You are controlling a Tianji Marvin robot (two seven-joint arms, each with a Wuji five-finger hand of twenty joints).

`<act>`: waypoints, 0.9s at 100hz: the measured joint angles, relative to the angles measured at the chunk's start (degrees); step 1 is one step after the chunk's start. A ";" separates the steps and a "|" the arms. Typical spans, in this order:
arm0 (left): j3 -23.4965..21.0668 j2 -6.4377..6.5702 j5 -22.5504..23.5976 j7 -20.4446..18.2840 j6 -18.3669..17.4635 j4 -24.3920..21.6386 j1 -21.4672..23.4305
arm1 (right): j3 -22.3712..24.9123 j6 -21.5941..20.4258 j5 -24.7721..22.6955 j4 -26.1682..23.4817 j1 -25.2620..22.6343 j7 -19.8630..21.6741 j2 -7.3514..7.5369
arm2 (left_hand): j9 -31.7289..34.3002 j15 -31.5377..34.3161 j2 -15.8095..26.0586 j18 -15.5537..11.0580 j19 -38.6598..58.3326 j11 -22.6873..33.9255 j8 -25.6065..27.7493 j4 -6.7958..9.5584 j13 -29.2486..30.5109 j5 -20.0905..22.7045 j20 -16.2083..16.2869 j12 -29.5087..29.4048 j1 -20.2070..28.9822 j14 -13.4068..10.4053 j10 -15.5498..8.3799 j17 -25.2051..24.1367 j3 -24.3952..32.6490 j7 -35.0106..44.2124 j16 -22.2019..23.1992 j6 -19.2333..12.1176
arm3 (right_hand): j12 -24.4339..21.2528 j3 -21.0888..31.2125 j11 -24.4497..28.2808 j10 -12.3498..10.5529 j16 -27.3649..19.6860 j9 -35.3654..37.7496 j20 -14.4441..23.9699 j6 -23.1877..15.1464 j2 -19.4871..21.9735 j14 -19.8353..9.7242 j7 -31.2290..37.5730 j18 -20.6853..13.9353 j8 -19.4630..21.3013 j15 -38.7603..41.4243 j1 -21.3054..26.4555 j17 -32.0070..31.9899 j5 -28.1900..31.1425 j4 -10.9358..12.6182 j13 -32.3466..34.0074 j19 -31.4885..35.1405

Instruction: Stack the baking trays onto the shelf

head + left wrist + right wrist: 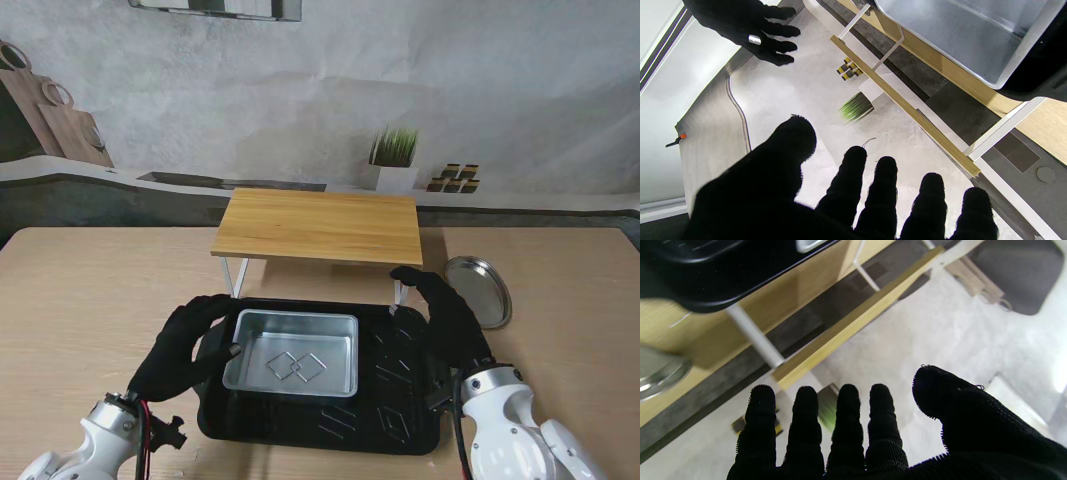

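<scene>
Black tray (400, 400): nearest me, long axis left–right.
Left hand (190, 345): fingers spread, at its left edge.
Right hand (445, 315): spread, right edge.

Silver tray (292, 363) nested in black tray (400, 400)

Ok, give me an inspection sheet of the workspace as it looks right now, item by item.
Surface: light wooden table.
Job's things: silver baking tray sits inside black baking tray; wooden shelf with white legs stands farther from me, nothing on top.
Clutter: round metal plate to the right.
Hands: left hand and right hand open, flanking the black tray's sides.
Cables: red and black wires at the left wrist.
Surroundings: printed kitchen backdrop, plant.
</scene>
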 measured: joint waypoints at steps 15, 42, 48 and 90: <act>-0.03 -0.02 0.08 0.41 -0.03 -0.07 -0.05 | 6.57 1.93 -3.60 -1.56 -2.11 3.97 0.74 | 0.07 0.00 0.00 0.00 -0.01 -0.01 -0.01 0.00 0.00 0.01 -0.04 0.00 0.02 0.01 0.01 0.00 0.00 -0.09 0.00 0.06 | 0.55 -0.85 1.50 0.64 1.02 1.33 -0.31 0.56 0.00 0.94 4.55 0.04 -0.07 2.11 0.00 0.30 0.02 0.00 1.43 4.90; 0.63 -0.02 0.34 0.49 1.09 0.00 -0.54 | 11.69 4.89 -7.00 4.11 0.98 6.40 1.83 | 0.33 -0.01 0.00 0.01 -0.01 -0.06 -0.01 0.00 0.00 0.02 -0.05 0.00 0.05 0.01 0.02 0.00 0.00 -0.10 0.00 0.23 | 0.57 -0.33 1.50 0.64 1.03 1.33 -1.78 0.63 -0.69 1.11 6.34 0.05 -0.74 2.11 0.00 -0.06 -0.01 0.00 1.45 7.59; 0.74 -0.02 0.75 0.73 1.09 0.00 -0.53 | 11.86 6.07 -7.49 6.59 2.85 7.21 2.00 | 0.33 -0.01 0.00 0.01 -0.01 -0.06 -0.01 0.00 0.00 0.65 -0.05 0.00 0.05 0.01 0.03 0.00 0.00 -0.13 0.00 0.28 | 0.57 -0.22 1.50 0.64 1.04 1.33 -2.30 0.53 -0.69 1.11 6.43 0.05 -1.27 2.11 0.00 -0.06 -0.01 0.00 1.45 7.67; 0.74 -0.31 2.40 3.02 0.73 0.02 -0.12 | 10.04 9.95 -10.63 21.09 13.30 9.48 3.43 | 0.35 -0.01 0.00 0.01 -0.01 -0.07 -0.01 0.01 0.00 0.65 -0.05 0.00 0.06 0.01 0.07 0.00 0.00 -0.18 0.00 0.37 | 0.57 3.07 1.50 0.64 1.04 1.33 -4.19 0.38 -1.89 1.11 8.73 0.05 -1.96 2.11 -0.01 -0.02 -0.03 0.00 2.27 10.66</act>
